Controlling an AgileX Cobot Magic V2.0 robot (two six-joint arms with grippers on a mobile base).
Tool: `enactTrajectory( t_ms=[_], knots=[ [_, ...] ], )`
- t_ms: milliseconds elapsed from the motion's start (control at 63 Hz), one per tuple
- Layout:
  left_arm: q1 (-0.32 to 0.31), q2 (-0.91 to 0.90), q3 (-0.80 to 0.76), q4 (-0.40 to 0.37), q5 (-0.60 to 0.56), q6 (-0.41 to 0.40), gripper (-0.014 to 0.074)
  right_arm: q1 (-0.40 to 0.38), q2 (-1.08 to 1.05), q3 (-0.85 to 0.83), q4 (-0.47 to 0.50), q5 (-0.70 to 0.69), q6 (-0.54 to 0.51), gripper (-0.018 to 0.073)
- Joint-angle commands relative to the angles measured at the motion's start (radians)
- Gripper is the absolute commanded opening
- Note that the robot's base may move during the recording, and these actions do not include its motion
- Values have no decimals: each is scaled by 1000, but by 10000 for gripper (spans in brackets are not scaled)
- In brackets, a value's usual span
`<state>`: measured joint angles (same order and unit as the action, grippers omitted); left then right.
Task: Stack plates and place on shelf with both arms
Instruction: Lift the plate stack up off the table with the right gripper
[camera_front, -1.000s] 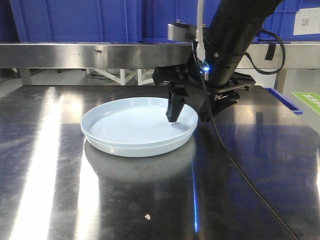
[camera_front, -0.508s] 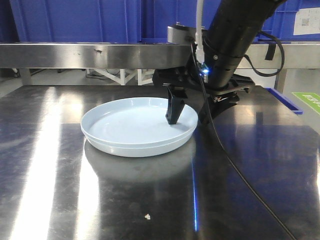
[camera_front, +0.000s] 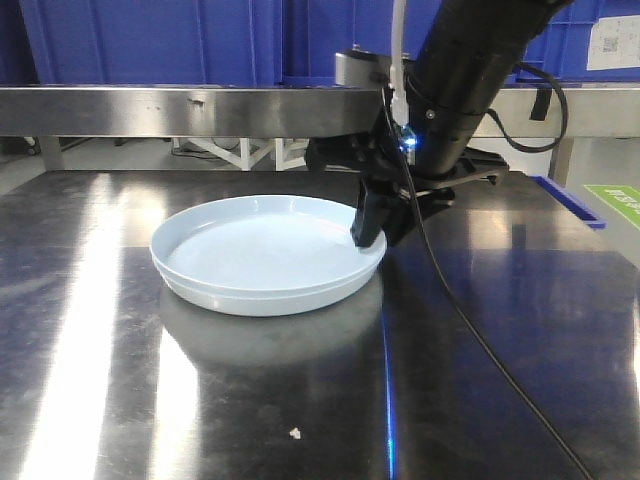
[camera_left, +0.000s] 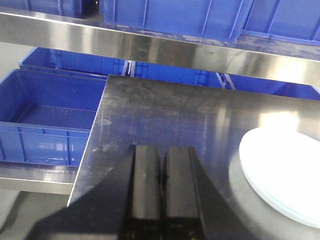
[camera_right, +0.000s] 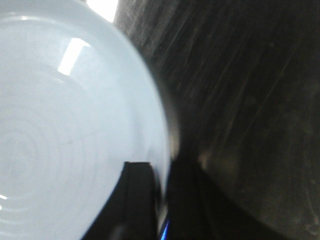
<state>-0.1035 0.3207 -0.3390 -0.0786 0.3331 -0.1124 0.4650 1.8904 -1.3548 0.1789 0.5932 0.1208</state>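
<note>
At the far left, in the left wrist view, a blue crate (camera_left: 45, 120) sits lower than the counter (camera_left: 165, 115), off its left edge. The left gripper (camera_left: 161, 190) hangs over the counter near that edge. Its two black fingers are pressed together and there is nothing between them. The plates (camera_left: 285, 175) lie well apart from it, at about 3 o'clock. The steel shelf (camera_front: 180, 110) runs along the back at 12 o'clock, with more blue crates (camera_front: 150, 40) on it. In the front view the plates (camera_front: 260, 250) rest flat on the counter (camera_front: 100, 350) near the middle, one inside the other, and both are pale blue. A tiny white speck (camera_front: 295, 433) lies on the counter at 6 o'clock from them. The right gripper (camera_front: 378, 222) comes down at the plates' 3 o'clock edge. It is pinched onto the rim. In the right wrist view one finger (camera_right: 137, 200) is over the inside of the plates (camera_right: 65, 115) and the other is outside. A black cable (camera_front: 470, 330) trails from that arm toward 5 o'clock.
</note>
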Motion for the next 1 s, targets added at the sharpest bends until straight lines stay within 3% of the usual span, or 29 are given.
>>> enactTrajectory(
  t_ms=[0,397,682,984],
  knots=[
    [0,7,-31,-3,-91,-9,92,0,-53,-55,-3,-23,-11,71],
    [0,7,-31,-3,-91,-9,92,0,-247,-177,-7,-64,-11,48],
    [0,7,-31,-3,-91,-9,92,-1,-449,-173,-113,-87,-11,48],
    [0,7,-31,-3,-91,-9,92,-99,-656,-37,-116,-115,-11,48]
  ],
)
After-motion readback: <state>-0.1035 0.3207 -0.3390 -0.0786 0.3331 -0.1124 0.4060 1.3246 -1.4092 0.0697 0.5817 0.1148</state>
